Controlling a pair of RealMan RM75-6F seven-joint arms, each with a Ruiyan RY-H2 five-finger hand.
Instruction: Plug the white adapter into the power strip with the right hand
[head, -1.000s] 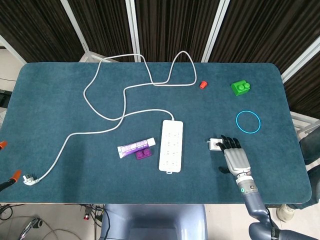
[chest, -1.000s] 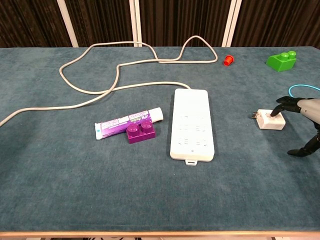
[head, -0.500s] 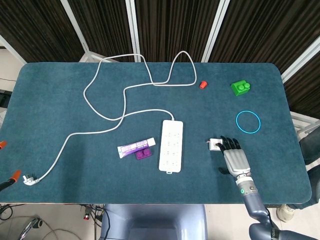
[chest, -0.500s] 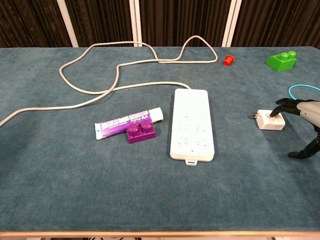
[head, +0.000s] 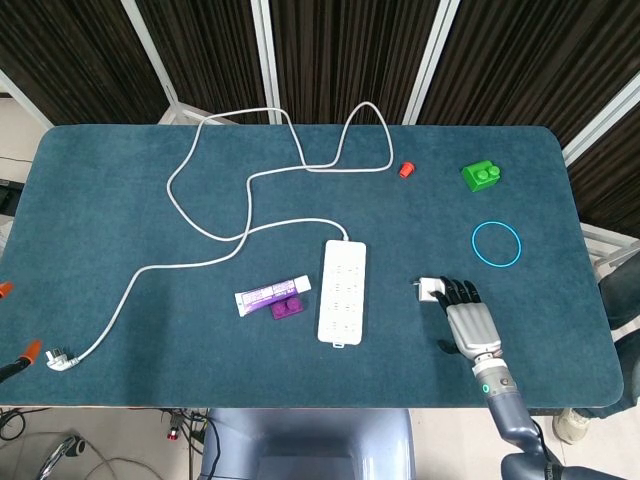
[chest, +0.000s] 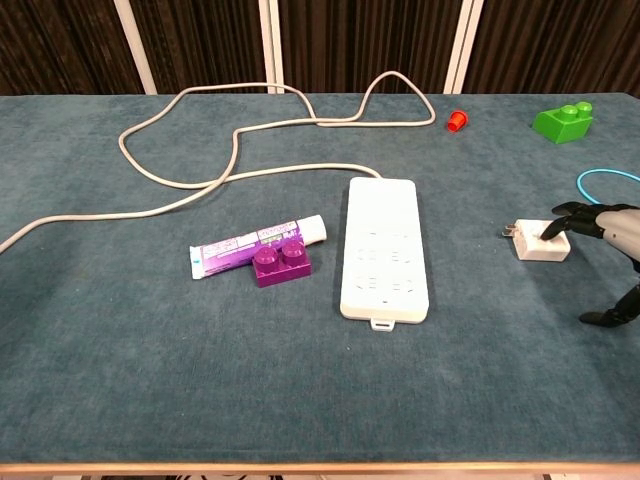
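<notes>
**Inspector:** Start at the fingers (chest: 562, 212). What do they show?

**Assistant:** The right hand (head: 470, 318) lies low over the table (head: 120, 120), its fingers spread and reaching toward the white adapter (chest: 538, 240). The tips sit at the adapter's near edge. From the chest view they appear to touch its top, though the hand is cut off at the frame edge, so I cannot confirm contact. The thumb hangs apart, below, closed on nothing. No grip is formed.

**Inspector:** And the adapter itself?

**Assistant:** Flat on the table, prongs pointing toward the power strip (head: 342, 291), which lies well apart on the hand's left. Its sockets look unoccupied.

**Inspector:** The other hand?

**Assistant:** Only partly visible, at the left edge of the head view.

**Inspector:** Surroundings?

**Assistant:** The strip's cord (head: 230, 175) loops across the far side to a loose plug (head: 58, 358). A tube (chest: 255, 244) and a purple block (chest: 282, 266) lie just beside the strip. A red cap (head: 406, 169), green block (head: 481, 176) and blue ring (head: 497, 243) sit farther off.

**Inspector:** Progress?

**Assistant:** Early, in my judgement. The reach is made; grasping, lifting, carrying across and seating the prongs all remain.
</notes>
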